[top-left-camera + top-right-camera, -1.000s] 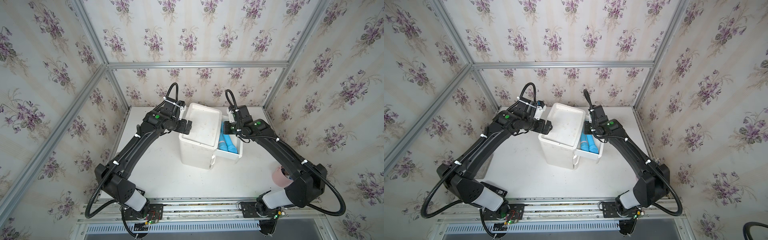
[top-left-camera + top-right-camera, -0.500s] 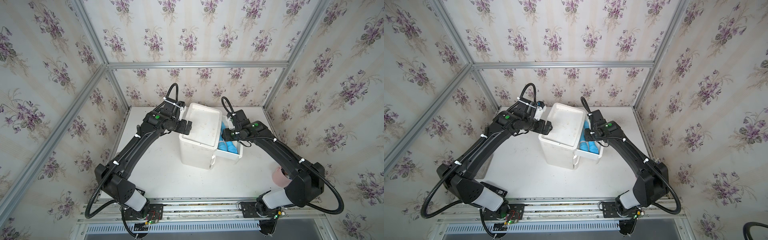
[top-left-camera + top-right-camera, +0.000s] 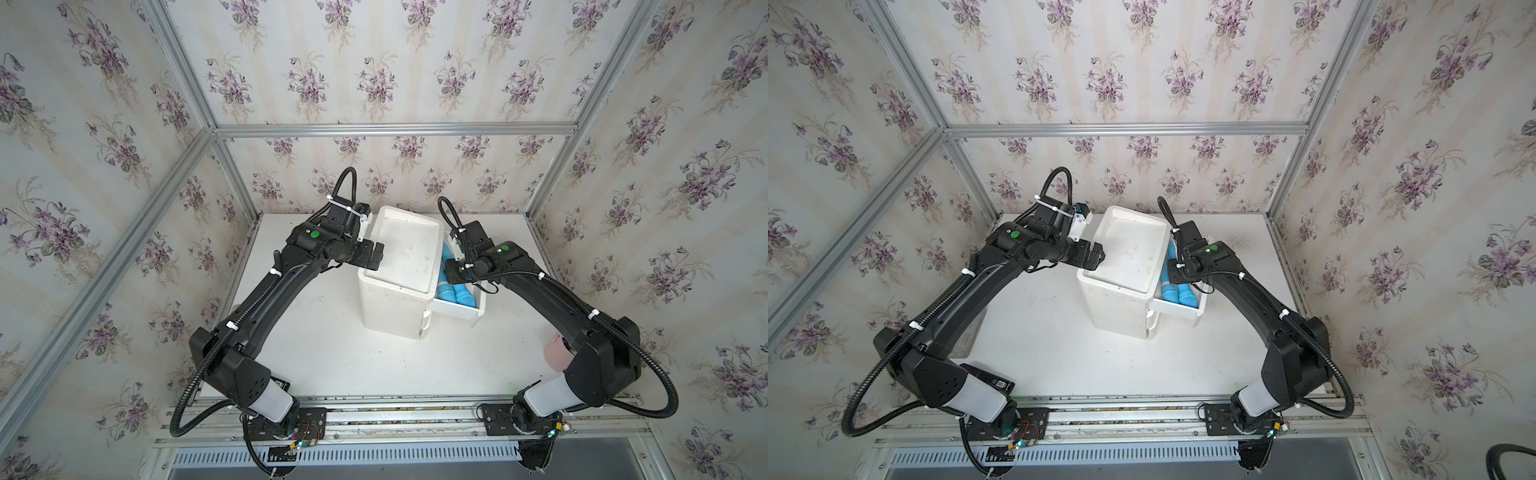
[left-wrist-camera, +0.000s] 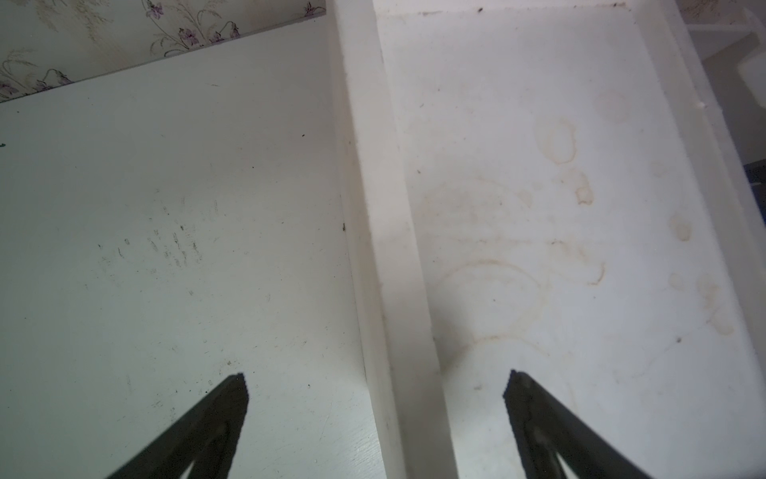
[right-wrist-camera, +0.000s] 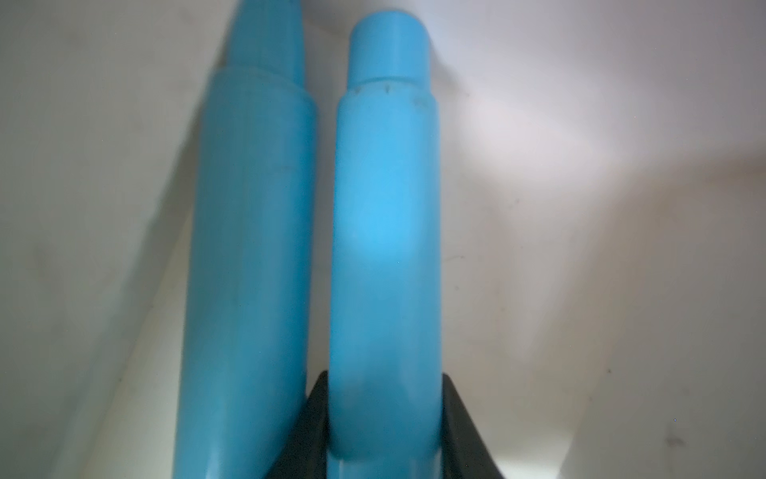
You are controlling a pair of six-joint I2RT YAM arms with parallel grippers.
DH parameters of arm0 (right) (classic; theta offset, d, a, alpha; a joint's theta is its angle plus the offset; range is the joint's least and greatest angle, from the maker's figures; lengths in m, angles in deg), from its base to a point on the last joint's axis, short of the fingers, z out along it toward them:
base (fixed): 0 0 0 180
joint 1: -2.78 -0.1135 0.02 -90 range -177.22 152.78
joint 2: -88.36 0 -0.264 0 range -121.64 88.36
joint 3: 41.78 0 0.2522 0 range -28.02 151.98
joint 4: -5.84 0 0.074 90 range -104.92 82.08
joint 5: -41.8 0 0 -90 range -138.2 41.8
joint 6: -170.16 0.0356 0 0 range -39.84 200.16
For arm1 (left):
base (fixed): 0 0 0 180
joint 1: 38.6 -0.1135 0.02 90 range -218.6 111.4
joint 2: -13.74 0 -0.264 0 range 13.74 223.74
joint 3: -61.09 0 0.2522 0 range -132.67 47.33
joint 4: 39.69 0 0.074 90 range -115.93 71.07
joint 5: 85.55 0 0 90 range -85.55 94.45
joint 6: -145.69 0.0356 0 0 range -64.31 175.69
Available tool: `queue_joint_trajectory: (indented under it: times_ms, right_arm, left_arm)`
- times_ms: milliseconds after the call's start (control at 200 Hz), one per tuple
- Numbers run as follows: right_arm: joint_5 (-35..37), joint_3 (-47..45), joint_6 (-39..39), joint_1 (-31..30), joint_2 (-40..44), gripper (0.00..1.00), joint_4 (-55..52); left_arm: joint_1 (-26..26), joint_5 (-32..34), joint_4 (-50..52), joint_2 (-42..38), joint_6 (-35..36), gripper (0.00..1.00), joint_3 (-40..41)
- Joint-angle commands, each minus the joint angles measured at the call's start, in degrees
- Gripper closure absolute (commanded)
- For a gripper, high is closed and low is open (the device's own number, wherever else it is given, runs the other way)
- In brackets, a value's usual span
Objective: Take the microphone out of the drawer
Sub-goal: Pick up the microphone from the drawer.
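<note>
Floral-papered walls (image 3: 374, 62), aluminium frame (image 3: 395, 129), white table (image 3: 332, 365)

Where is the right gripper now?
In a top view the right gripper is in the open drawer on the cabinet's right side, jaws closed on one blue microphone of two.

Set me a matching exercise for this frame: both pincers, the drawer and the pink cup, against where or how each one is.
Things:
1. left pincer
2. right pincer
3. drawer
4. pink cup

States:
A. pulled out of the cabinet
B. on the table, partly hidden by the right arm
C. open, astride the cabinet's top rim
D. closed on a blue microphone

Pairs: 1-C, 2-D, 3-A, 4-B
</note>
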Motion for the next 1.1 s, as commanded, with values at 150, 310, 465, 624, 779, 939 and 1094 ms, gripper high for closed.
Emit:
queue_joint_trajectory:
  times_ms: [150, 310, 465, 624, 779, 939, 1094]
  right_arm:
    - [3.1, 1.9, 2.4, 0.0, 0.9, 0.93, -0.6]
    - [3.6, 2.8, 3.8, 0.0, 1.3, 1.0, 0.1]
    - [5.6, 1.8, 5.1, 0.5, 3.1, 1.0, 0.6]
    - [4.0, -0.5, 6.8, 1.8, 6.4, 1.0, 3.4]
    - [2.4, -1.5, 8.4, 3.0, 10.7, 1.0, 8.0]
    - [-1.3, -0.4, 8.7, 5.4, 14.3, 1.0, 10.8]
    - [-2.4, 2.0, 7.0, 8.0, 15.1, 1.0, 8.8]
  left_arm:
    - [-0.1, -0.2, -0.6, -0.2, -0.6, 0.01, 0.0]
    - [0.0, -0.2, -0.6, -0.5, -0.5, 0.01, -0.1]
    - [-0.1, -0.4, -0.6, -0.4, -0.5, 0.01, -0.1]
    - [-0.1, -1.1, -0.6, -0.1, -0.8, 0.01, -0.3]
    - [-0.1, -1.4, -0.7, 0.1, -0.9, 0.01, -0.3]
    - [0.0, -1.4, -0.7, 0.2, -0.8, 0.01, -0.3]
    - [-0.1, -1.2, -0.7, -0.1, -0.8, 0.01, -0.2]
